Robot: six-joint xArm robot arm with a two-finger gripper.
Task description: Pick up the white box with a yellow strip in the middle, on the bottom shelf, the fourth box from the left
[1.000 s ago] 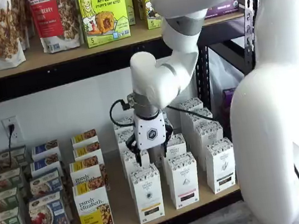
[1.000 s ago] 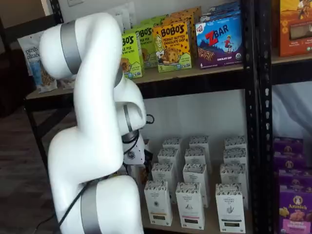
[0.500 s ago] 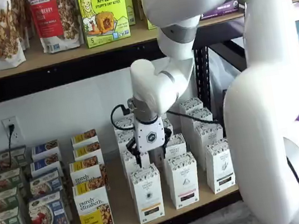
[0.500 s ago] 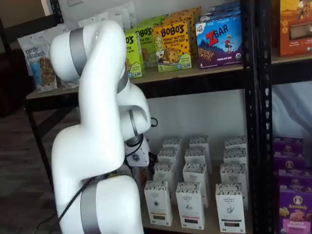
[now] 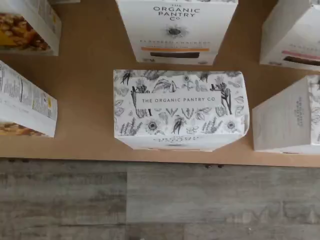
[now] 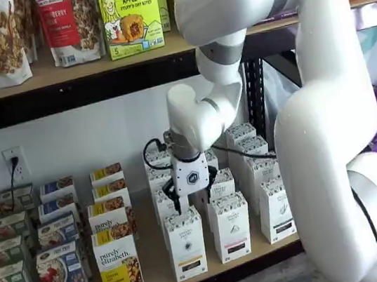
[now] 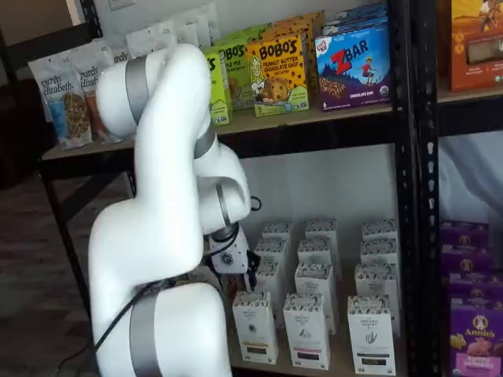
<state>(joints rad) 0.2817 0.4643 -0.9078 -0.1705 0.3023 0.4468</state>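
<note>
Wrist view looks straight down on the tall white carton with a black-speckled botanical top and a yellow-orange strip (image 5: 179,102), standing at the front edge of the pale tan wooden bottom shelf (image 5: 85,107). In a shelf view the white-bodied gripper with black fingers (image 6: 195,202) has dropped over the last second from above the row behind to just over that carton (image 6: 186,244), which sits at its six o'clock. That puts the grasp close. The fingers are spread.
</note>
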